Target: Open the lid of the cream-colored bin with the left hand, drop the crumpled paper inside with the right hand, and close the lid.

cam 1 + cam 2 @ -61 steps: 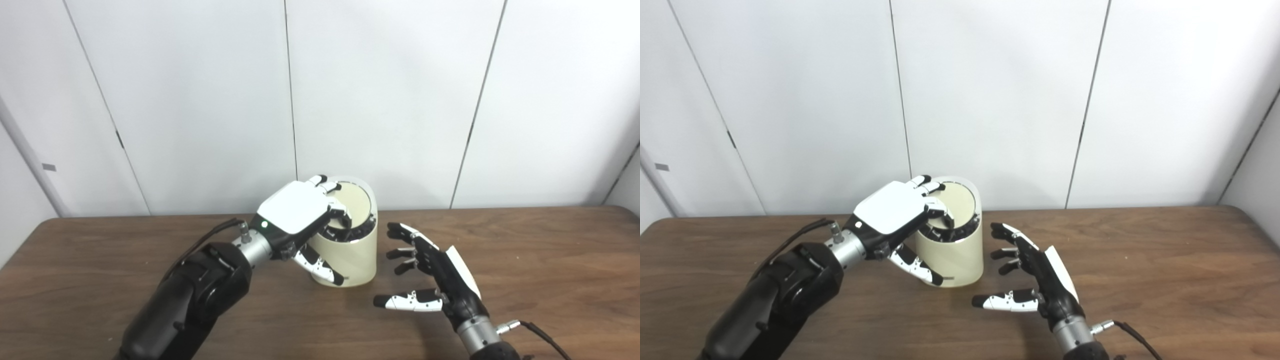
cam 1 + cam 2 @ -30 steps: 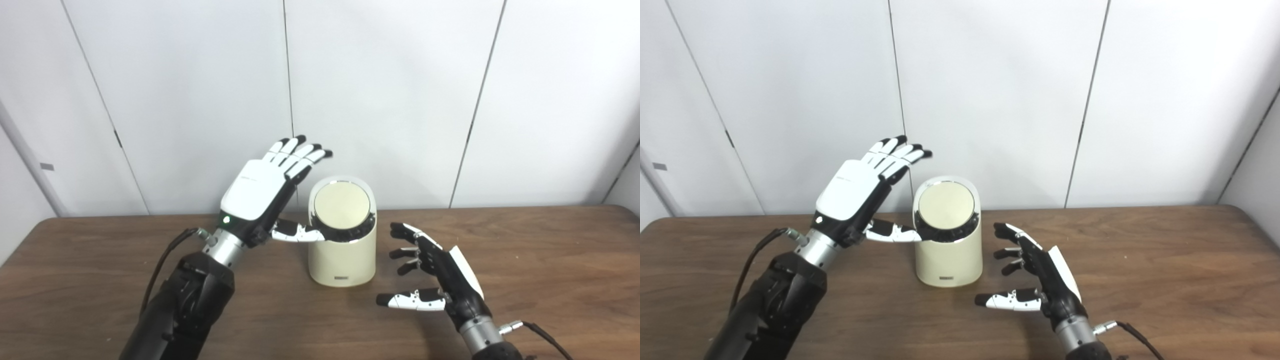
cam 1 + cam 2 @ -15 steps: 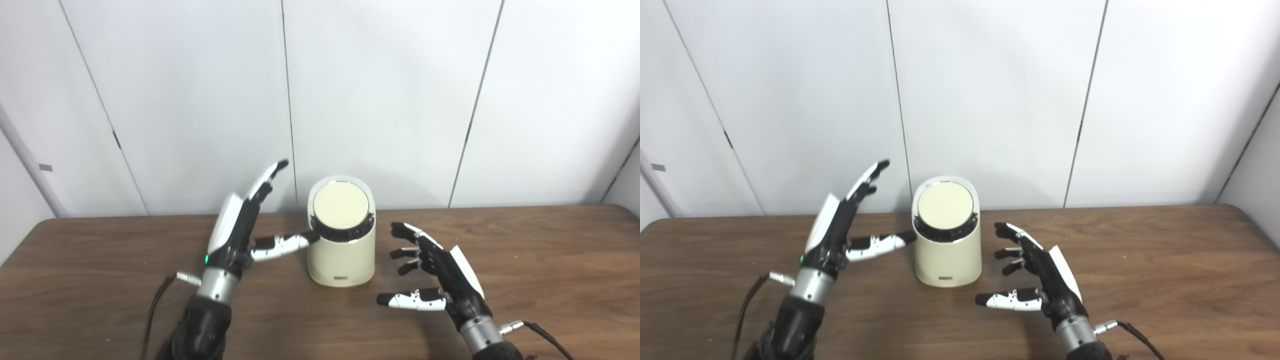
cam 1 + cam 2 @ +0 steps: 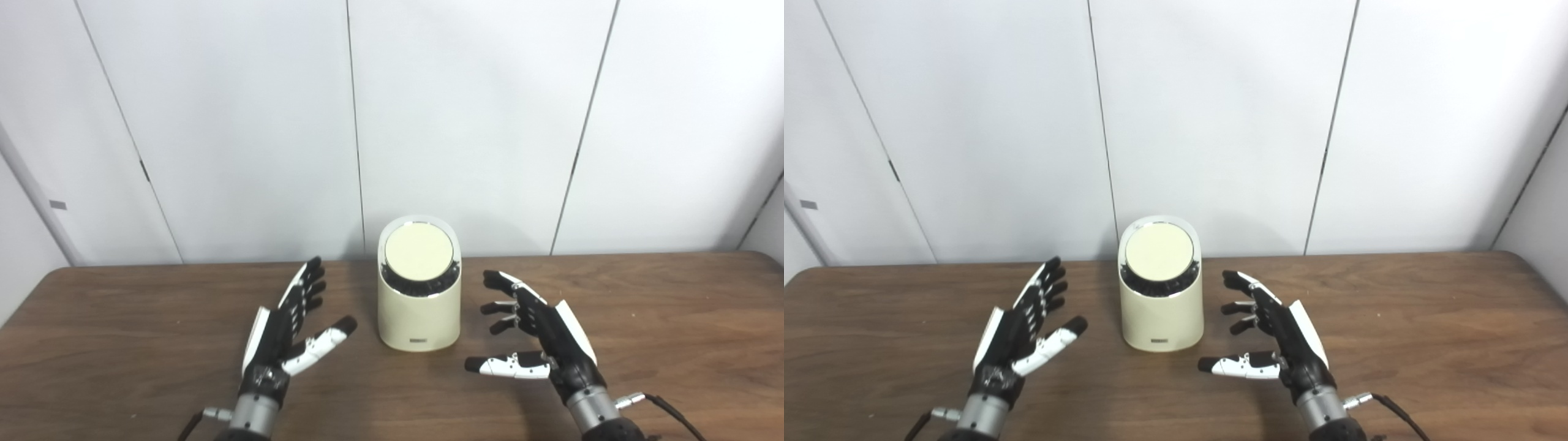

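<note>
Lab-like room: bare white panel wall, wooden table

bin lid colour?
Pale cream, matching the bin body; the lid has a dark ring below it. Clearest in left eye view.

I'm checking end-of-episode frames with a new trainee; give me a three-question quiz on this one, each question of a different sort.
1. True or false: the lid of the cream-colored bin is closed.
2. Multiple choice: the left hand is (A) gripping the lid, (B) open on the bin's left with fingers apart, touching nothing, (C) holding crumpled paper.
3. Short answer: what does the right hand hold, and where is it relative to the bin?

Key
1. True; the round lid sits flush in the bin's slanted top.
2. B.
3. Nothing; it is open, fingers apart, on the bin's right over the table. No crumpled paper is visible in either view.
</note>
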